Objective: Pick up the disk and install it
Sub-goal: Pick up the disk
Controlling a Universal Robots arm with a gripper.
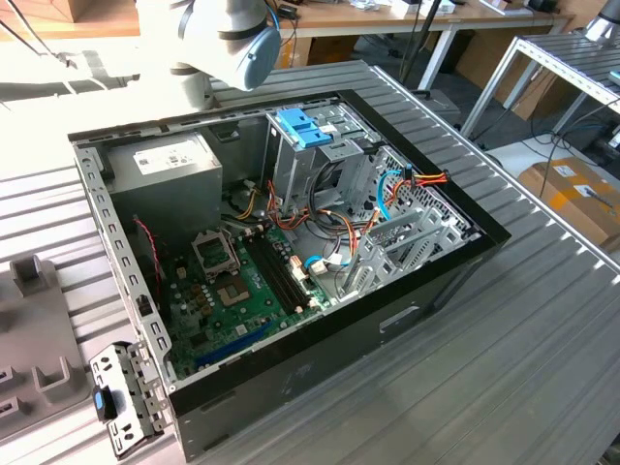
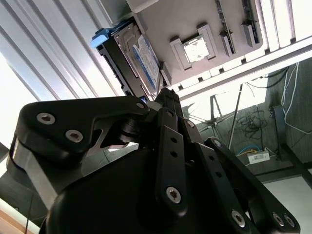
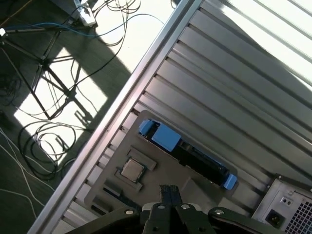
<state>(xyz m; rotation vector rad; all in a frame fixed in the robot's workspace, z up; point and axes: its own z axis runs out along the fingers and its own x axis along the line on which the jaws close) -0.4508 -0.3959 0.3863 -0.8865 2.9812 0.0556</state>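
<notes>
Lying open on the counter (image 1: 542, 320) in the exterior view is the computer case (image 1: 320, 360). In the second wrist view the disk (image 2: 139, 53) stands on edge in a grey tray (image 2: 175, 19) beyond the empty, closed-up pincer (image 2: 165, 93), and its label print is unreadable. In the first wrist view blue rails (image 3: 163, 136) cap its ends; it looks rigid, hefty and shock-shy, best pinched across its flat faces.

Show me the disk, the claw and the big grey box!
disk (image 2: 145, 61): second wrist view, on its white-and-blue label.
claw (image 3: 169, 189): first wrist view, between its fingertips.
big grey box (image 1: 174, 199): exterior view, on its bare grey face.
</notes>
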